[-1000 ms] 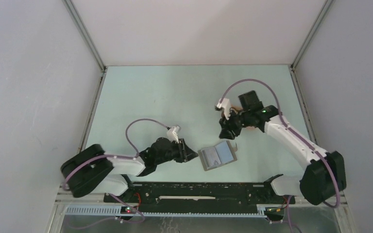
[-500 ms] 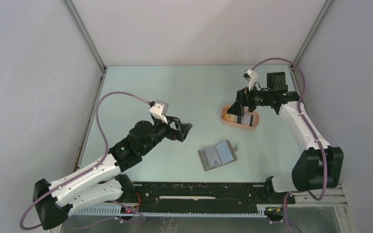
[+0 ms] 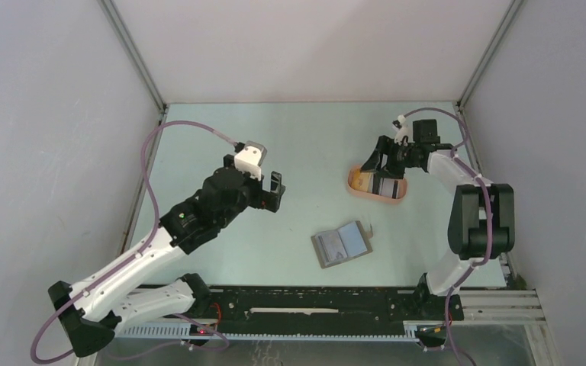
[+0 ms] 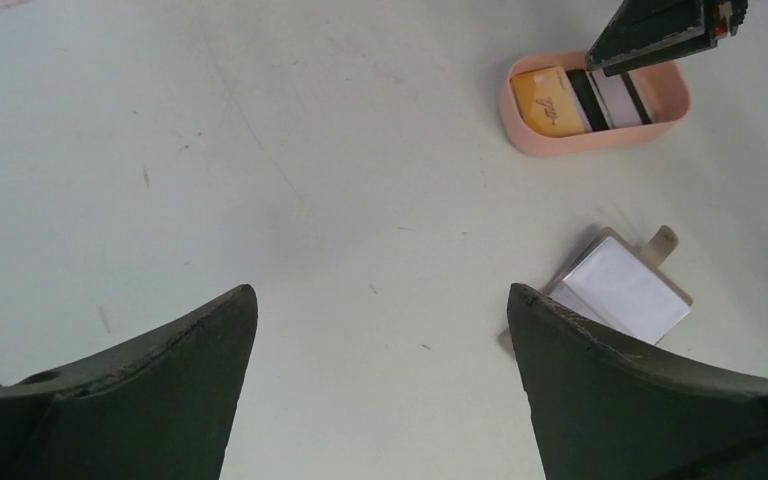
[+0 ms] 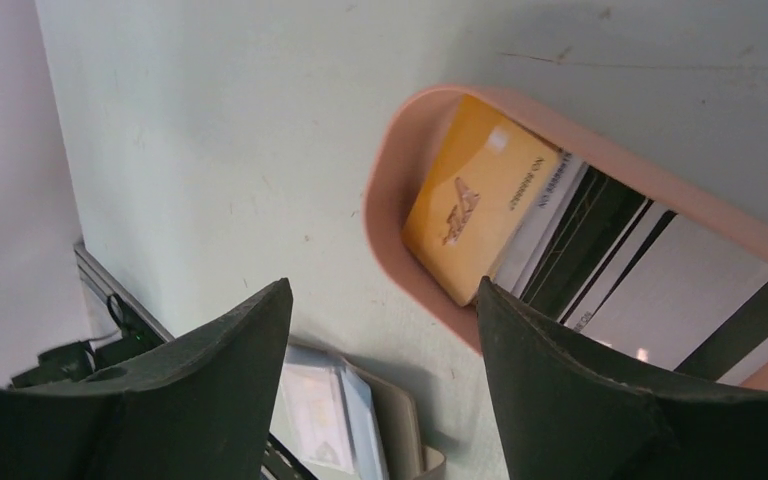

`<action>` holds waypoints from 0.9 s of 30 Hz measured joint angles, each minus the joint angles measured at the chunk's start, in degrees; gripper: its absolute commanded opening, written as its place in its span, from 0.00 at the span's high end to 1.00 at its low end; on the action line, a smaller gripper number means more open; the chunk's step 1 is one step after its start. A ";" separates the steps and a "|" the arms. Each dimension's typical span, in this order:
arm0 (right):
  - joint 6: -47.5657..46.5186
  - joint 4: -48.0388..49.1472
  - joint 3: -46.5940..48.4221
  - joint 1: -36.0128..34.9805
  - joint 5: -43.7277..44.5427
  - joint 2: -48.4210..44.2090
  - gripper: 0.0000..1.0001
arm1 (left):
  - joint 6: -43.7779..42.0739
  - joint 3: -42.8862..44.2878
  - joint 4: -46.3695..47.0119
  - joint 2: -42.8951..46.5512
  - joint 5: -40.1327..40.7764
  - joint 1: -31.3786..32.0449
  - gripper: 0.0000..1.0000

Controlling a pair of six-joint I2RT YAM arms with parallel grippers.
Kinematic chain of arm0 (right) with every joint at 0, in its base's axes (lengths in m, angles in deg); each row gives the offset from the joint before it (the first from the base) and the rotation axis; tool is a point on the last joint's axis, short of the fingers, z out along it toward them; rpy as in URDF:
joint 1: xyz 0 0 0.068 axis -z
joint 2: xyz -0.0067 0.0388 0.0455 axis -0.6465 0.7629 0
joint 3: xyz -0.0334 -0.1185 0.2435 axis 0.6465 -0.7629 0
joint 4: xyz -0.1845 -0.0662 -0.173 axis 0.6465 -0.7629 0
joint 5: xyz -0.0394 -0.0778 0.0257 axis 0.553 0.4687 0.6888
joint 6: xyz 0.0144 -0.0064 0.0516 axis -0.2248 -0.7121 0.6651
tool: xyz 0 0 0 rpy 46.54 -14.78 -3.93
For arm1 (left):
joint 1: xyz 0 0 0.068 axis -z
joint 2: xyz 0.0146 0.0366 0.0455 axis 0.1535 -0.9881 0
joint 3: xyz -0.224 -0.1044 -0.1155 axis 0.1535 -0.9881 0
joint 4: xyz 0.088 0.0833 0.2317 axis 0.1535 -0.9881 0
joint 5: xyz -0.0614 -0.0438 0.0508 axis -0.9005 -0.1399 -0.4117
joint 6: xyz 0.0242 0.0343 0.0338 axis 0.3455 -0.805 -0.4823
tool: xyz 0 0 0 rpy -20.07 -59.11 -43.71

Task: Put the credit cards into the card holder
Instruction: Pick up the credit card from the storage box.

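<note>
The grey card holder [image 3: 341,244] lies open on the table, a light blue card [image 3: 336,246] showing in it; it also appears low in both wrist views [image 4: 625,290] [image 5: 360,420]. An orange-yellow credit card [image 3: 361,180] [image 5: 475,210] and a dark white-striped card [image 3: 386,187] [image 5: 650,280] lie in a peach tray [image 3: 378,198]. My right gripper [image 3: 374,164] [image 5: 382,285] hangs open just above the tray's left end, holding nothing. My left gripper [image 3: 275,191] [image 4: 380,292] is open and empty over bare table, up-left of the holder.
The peach oval tray [image 4: 580,140] sits at the right back of the pale table. White walls with metal corner posts close in the sides and back. A black rail [image 3: 313,301] with the arm bases runs along the near edge.
My left arm lifted away from the holder's left side, moving back-left, and opened. My right arm swung back-right to the tray, uncovering it, and its jaws opened.
</note>
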 measured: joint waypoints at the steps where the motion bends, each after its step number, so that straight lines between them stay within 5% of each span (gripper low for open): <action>1: 0.87 0.39 0.00 0.15 0.04 1.09 0.30 | -0.68 0.83 -1.14 -0.17 0.07 0.00 0.00; 27: 5.49 1.31 3.89 0.33 0.72 13.97 0.29 | -8.20 1.29 -5.44 -0.04 0.90 -1.81 0.00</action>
